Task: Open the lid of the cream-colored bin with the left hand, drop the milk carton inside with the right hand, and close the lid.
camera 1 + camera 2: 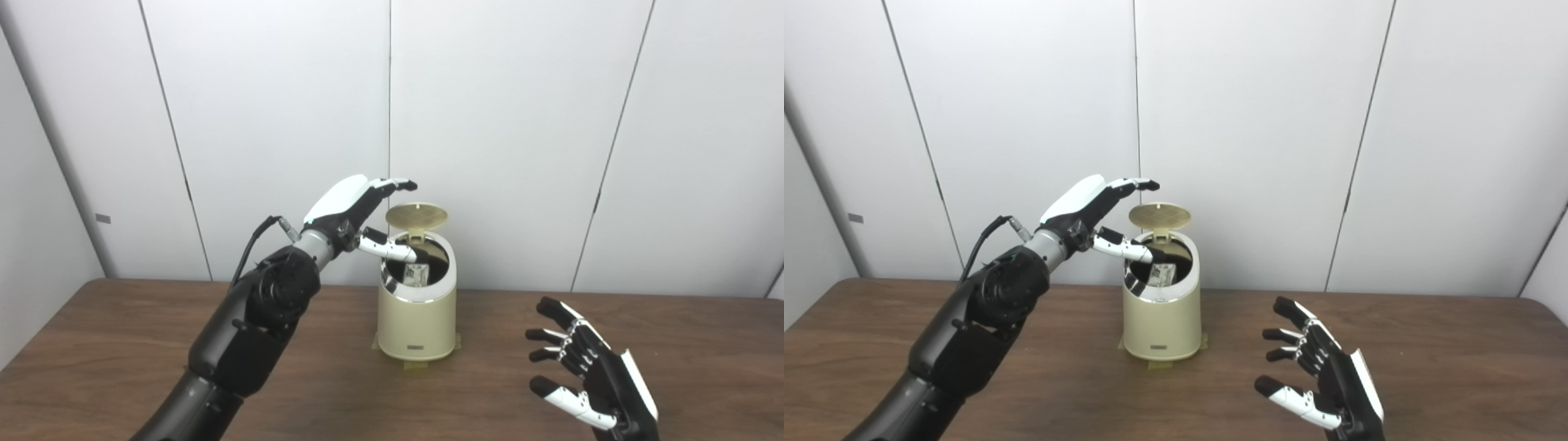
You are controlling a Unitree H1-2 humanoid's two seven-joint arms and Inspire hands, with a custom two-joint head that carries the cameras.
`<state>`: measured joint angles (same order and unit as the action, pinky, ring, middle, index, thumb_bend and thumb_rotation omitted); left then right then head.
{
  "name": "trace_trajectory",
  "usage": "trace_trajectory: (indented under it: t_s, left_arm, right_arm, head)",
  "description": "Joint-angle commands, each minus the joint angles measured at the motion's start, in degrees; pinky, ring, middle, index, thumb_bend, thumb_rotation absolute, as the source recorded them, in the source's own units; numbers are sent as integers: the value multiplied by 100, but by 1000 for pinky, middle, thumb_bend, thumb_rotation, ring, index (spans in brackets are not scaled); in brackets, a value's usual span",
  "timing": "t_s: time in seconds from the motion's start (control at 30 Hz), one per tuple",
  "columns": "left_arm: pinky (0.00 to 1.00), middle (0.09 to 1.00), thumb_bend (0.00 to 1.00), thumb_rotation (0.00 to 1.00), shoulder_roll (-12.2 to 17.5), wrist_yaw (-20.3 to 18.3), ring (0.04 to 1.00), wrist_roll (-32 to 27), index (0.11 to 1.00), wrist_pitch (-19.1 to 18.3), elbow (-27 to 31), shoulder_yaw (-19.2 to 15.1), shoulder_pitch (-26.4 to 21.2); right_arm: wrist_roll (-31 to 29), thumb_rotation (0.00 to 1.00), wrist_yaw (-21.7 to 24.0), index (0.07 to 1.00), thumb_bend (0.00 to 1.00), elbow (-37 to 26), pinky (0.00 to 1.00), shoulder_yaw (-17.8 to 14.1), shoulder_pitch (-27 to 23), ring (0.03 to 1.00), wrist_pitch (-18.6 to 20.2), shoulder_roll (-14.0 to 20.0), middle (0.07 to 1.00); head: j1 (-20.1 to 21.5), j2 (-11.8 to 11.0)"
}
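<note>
Bin (416, 318): I see lid (416, 215) raised; milk carton (415, 274) inside, print unreadable
Left hand (343, 208): spread, empty, above rim
Right hand (588, 373): spread, empty

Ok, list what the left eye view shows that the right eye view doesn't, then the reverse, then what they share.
Left eye view only: a wider strip of the side wall on the left, nothing else.
Right eye view only: the table's far right corner.
Both: the cream bin with its lid up, the milk carton inside, the left hand open by the opening, and the right hand open and empty over the table.
</note>
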<state>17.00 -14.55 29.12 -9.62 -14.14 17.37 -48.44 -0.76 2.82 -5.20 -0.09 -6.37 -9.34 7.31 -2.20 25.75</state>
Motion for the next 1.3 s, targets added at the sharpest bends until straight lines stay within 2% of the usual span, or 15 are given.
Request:
trace_trajectory:
  t_s: [0.0,0.23,0.63,0.8,0.93,1.27]
  left_arm:
    - [999,834,934,303,83,-4,987,16,757,188,121,-37,-356]
    - [1000,836,928,272,94,-125,1000,-7,728,198,171,-71,-296]
    - [1000,847,929,306,203,-384,1000,-5,742,274,387,-33,-185]
    - [1000,799,933,301,239,-462,985,-28,739,460,427,-8,-107]
    - [1000,800,934,311,235,-600,982,-4,745,412,481,17,-29]
    - [1000,781,949,303,193,-561,953,31,737,621,444,90,359]
  right_arm:
    - [27,464,-11,826,785,-177,559,-33,-174,714,-112,-3,847]
    - [43,465,-17,832,794,-284,561,-30,-161,709,90,-58,848]
    - [138,496,-21,834,823,-351,540,-4,-181,705,171,-100,855]
    - [158,495,-28,839,824,-333,544,-16,-201,705,177,-131,854]
    - [218,500,-51,836,823,-326,545,-20,-220,702,153,-149,848]
    - [124,472,-21,833,815,-367,536,-50,-244,697,160,-189,851]
  head:
    - [5,6]
    - [28,36]
    - [64,80]
    - [77,98]
    - [103,118]
    - [142,160]
